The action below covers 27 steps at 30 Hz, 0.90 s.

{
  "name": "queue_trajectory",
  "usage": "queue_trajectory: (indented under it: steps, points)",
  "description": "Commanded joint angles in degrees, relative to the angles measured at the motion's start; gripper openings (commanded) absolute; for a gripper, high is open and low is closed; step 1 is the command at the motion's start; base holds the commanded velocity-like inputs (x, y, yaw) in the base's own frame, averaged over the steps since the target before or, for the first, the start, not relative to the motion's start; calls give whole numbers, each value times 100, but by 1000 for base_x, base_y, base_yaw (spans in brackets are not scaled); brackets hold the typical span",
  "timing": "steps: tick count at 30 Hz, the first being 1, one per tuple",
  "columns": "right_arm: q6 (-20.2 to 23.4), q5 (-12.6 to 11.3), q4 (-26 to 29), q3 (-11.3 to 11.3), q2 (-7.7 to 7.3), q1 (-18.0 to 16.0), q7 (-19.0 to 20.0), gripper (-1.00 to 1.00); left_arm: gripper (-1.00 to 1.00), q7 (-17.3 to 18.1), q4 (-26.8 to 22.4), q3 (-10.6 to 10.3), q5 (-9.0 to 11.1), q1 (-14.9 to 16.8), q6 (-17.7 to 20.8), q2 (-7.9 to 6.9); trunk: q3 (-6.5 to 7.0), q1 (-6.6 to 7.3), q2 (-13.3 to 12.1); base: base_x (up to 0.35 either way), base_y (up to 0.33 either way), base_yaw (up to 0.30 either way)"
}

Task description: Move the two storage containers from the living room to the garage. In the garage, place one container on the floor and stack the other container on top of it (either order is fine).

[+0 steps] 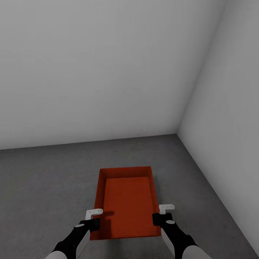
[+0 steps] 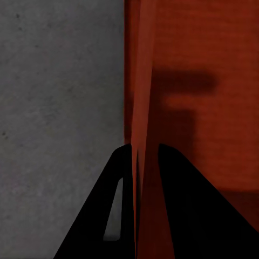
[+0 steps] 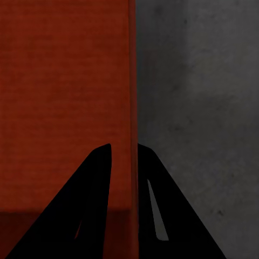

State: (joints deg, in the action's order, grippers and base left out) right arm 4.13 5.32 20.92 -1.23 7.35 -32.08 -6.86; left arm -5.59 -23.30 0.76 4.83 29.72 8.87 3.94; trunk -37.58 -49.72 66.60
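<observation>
One storage container [image 1: 126,203] is counted, orange-red and open-topped, its ribbed bottom bare. It is seen over the dark grey concrete floor [image 1: 43,180], toward the corner where two plain grey-white walls [image 1: 90,72] meet; whether it is resting on the floor or held just above it cannot be told. Two arms are counted, both reached forward and down, one at each long side of the container near its closer end. The left gripper [image 1: 94,216] is set on the left side wall: in the left wrist view its two dark fingers [image 2: 183,210] are seen astride the thin orange wall [image 2: 141,108], one outside over the concrete, one inside over the ribbed bottom, the jaws open wider than that wall. The right gripper [image 1: 163,212] is matched on the right side wall [image 3: 132,81], one finger [image 3: 91,205] inside, the other outside, the jaws likewise open wider than the wall's thickness. A shadow of the left gripper is thrown on the container's bottom.
</observation>
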Motion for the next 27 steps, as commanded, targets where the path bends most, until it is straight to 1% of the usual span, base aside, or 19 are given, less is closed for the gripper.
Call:
queue_trajectory:
  steps: [1,22,27]
  points:
    - [44,6,9,-184,4,-106,-105,-100,-100,220,-16,-137,-11,-10,28,1,-24,-22,45,0,0,0]
    - [44,9,9,-184,4,-106,-105,-100,-100,221,-16,-137,-17,-10,27,0,-401,-484,887,0,0,0]
    - [44,7,9,-184,4,-108,-105,-100,-100,217,-16,-137,-18,-10,27,-1,-401,-484,887,0,0,0]
